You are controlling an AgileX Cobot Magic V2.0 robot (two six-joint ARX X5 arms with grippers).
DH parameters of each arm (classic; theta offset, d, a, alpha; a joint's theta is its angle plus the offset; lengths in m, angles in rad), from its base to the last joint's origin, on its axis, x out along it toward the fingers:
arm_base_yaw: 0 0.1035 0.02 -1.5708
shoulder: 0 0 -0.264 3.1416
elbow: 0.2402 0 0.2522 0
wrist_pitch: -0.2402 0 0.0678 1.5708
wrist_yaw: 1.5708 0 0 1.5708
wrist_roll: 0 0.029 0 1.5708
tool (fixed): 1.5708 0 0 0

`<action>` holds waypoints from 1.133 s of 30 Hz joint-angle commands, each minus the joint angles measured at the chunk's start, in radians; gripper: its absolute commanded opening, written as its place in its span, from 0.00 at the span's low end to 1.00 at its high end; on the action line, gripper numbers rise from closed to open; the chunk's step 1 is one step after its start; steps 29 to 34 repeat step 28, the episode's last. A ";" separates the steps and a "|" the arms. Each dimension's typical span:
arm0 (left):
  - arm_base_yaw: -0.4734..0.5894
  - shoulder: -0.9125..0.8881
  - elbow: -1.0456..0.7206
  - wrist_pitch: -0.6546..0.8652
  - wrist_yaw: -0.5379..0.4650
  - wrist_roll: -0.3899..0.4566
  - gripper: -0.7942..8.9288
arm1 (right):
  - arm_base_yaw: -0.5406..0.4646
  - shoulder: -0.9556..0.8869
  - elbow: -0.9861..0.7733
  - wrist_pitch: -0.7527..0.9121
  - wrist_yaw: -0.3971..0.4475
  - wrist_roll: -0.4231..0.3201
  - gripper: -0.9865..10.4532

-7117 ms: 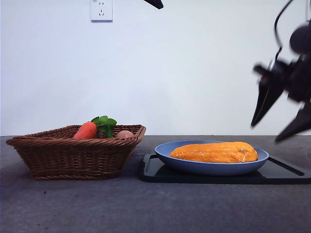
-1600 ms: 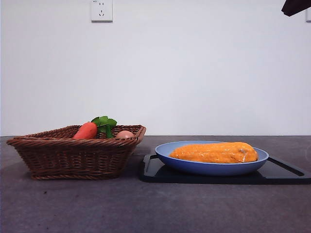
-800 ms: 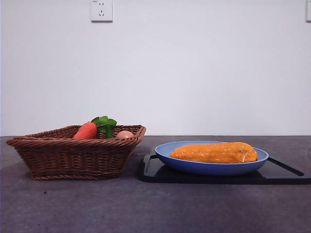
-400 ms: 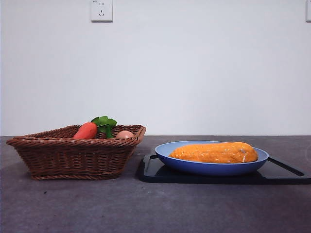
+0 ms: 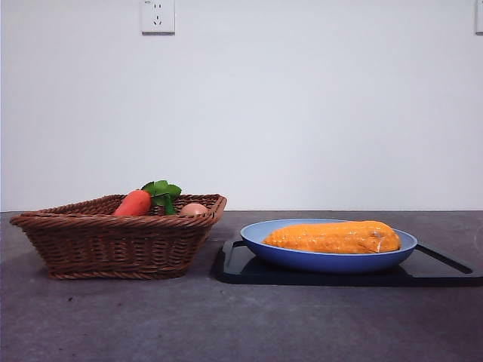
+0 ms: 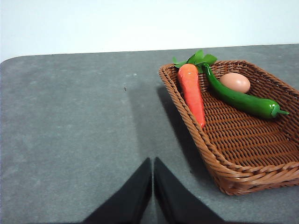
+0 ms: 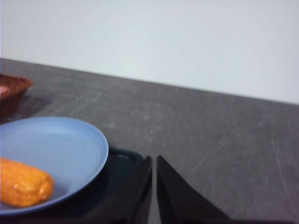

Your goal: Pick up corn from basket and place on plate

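Corn [image 5: 332, 237] on plate [image 5: 260, 237], apart from right fingers [image 7: 140, 186].

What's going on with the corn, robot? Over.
Left gripper shut, empty, beside basket. Right gripper shut, empty, near plate. Corn on plate. Nothing in the way.

Corn [image 5: 330, 237] on plate [image 5: 260, 234] on tray [image 5: 234, 265], basket [image 5: 113, 241] with carrot [image 5: 133, 203] to its left.
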 commanded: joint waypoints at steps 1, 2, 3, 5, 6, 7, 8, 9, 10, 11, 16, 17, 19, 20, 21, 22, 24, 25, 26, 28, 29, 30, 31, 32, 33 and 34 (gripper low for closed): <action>0.002 -0.002 -0.028 0.004 0.001 -0.006 0.09 | -0.002 -0.025 -0.006 -0.027 0.005 0.015 0.09; 0.002 -0.002 -0.028 0.003 0.001 -0.006 0.09 | -0.002 -0.034 -0.006 -0.040 0.005 0.014 0.09; 0.002 -0.002 -0.028 0.003 0.001 -0.006 0.09 | -0.002 -0.043 -0.006 -0.053 0.005 0.014 0.09; 0.002 -0.002 -0.028 0.004 0.001 -0.006 0.09 | -0.002 -0.047 -0.006 -0.072 0.005 0.014 0.09; 0.002 -0.002 -0.028 0.003 0.001 -0.006 0.09 | -0.002 -0.047 -0.006 -0.082 0.004 0.014 0.09; 0.002 -0.002 -0.028 0.004 0.001 -0.006 0.09 | -0.001 -0.047 -0.006 -0.097 0.004 0.014 0.09; 0.002 -0.002 -0.028 0.004 0.001 -0.006 0.09 | 0.000 -0.047 -0.006 -0.107 0.004 0.014 0.09; 0.002 -0.002 -0.028 0.004 0.001 -0.006 0.09 | 0.000 -0.047 -0.006 -0.120 0.003 0.014 0.09; 0.002 -0.002 -0.028 0.003 0.001 -0.006 0.09 | 0.000 -0.047 -0.006 -0.132 0.004 0.014 0.09; 0.002 -0.002 -0.028 0.004 0.001 -0.006 0.09 | 0.000 -0.047 -0.006 -0.143 0.003 0.014 0.09; 0.002 -0.002 -0.028 0.004 0.001 -0.006 0.09 | 0.000 -0.047 -0.006 -0.139 0.004 0.014 0.09; 0.002 -0.002 -0.028 0.004 0.001 -0.006 0.09 | 0.000 -0.047 -0.006 -0.132 0.004 0.014 0.09; 0.002 -0.002 -0.028 0.004 0.001 -0.006 0.09 | 0.000 -0.047 -0.006 -0.118 0.003 0.014 0.09; 0.002 -0.002 -0.028 0.004 0.001 -0.006 0.09 | 0.000 -0.047 -0.006 -0.112 0.003 0.014 0.09; 0.002 -0.002 -0.028 0.004 0.001 -0.006 0.09 | 0.000 -0.047 -0.006 -0.110 0.003 0.014 0.09; 0.002 -0.002 -0.028 0.004 0.001 -0.006 0.09 | 0.000 -0.047 -0.006 -0.110 0.003 0.014 0.09; 0.002 -0.002 -0.028 0.004 0.001 -0.006 0.09 | 0.000 -0.047 -0.006 -0.111 0.003 0.014 0.09; 0.002 -0.002 -0.028 0.004 0.001 -0.006 0.09 | 0.000 -0.047 -0.006 -0.111 0.003 0.014 0.09; 0.002 -0.002 -0.028 0.004 0.001 -0.006 0.09 | 0.000 -0.047 -0.006 -0.111 0.003 0.014 0.09; 0.002 -0.002 -0.028 0.004 0.001 -0.006 0.09 | 0.000 -0.047 -0.006 -0.111 0.003 0.014 0.09; 0.002 -0.002 -0.028 0.004 0.001 -0.006 0.09 | 0.000 -0.047 -0.006 -0.111 0.003 0.014 0.09; 0.002 -0.002 -0.028 0.004 0.001 -0.006 0.09 | 0.000 -0.047 -0.006 -0.111 0.003 0.014 0.09; 0.002 -0.002 -0.028 0.004 0.001 -0.006 0.09 | 0.000 -0.047 -0.006 -0.111 0.003 0.014 0.09; 0.002 -0.002 -0.028 0.004 0.001 -0.006 0.09 | 0.000 -0.047 -0.006 -0.111 0.003 0.014 0.09; 0.002 -0.002 -0.028 0.004 0.001 -0.006 0.09 | 0.000 -0.047 -0.006 -0.111 0.003 0.014 0.09; 0.002 -0.002 -0.028 0.004 0.001 -0.006 0.09 | 0.000 -0.047 -0.006 -0.111 0.003 0.014 0.09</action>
